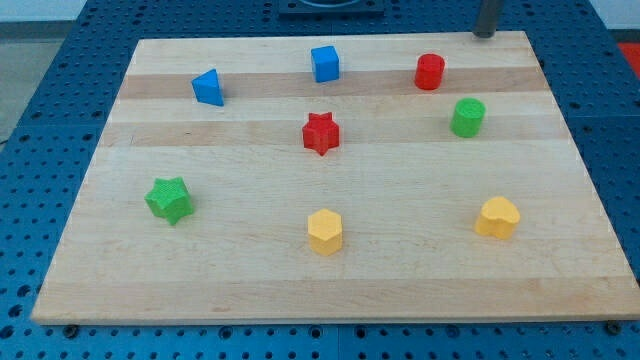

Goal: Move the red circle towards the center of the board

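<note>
My tip (486, 34) upright at the view's top right

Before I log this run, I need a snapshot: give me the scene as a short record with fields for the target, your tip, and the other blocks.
target: red circle, near the view's top right of the board
my tip: at the view's top edge, up and right of the red circle, apart from it
board middle: red star
beside target: green cylinder, below right
top row: blue triangle, blue cube
lower row: green star, yellow hexagon, yellow heart
</note>
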